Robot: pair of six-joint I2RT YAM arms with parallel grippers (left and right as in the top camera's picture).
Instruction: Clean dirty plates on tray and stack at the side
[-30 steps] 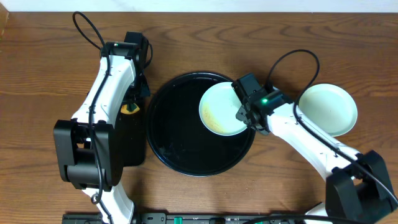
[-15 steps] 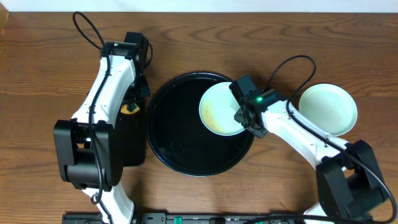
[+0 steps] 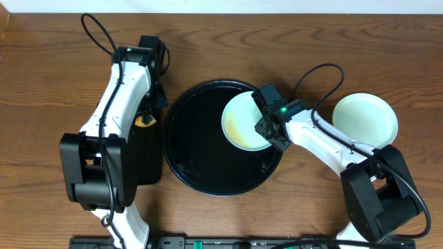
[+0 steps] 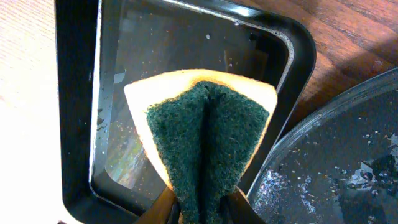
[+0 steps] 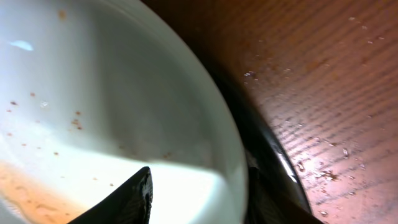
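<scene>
A pale yellow plate point(image 3: 243, 122) with brown smears lies in the upper right of the round black tray point(image 3: 201, 159). My right gripper point(image 3: 266, 126) is at the plate's right edge. In the right wrist view its jaws are open and straddle the plate's rim point(image 5: 233, 143), one finger inside the plate point(image 5: 134, 199), the other outside over the tray's rim point(image 5: 264, 155). A second pale plate point(image 3: 365, 122) rests on the table at the right. My left gripper point(image 4: 202, 208) is shut on a folded green and yellow sponge point(image 4: 205, 137).
A smaller rectangular black tray point(image 4: 81, 124), wet and speckled, lies under the sponge at the left of the round tray point(image 4: 348, 155). My left arm point(image 3: 121, 90) reaches over it. Bare wooden table point(image 3: 311, 194) surrounds both trays.
My right gripper has slid a little left onto the yellow plate's rim, and its arm has swung with it. The plate, the left arm and the sponge have not moved.
</scene>
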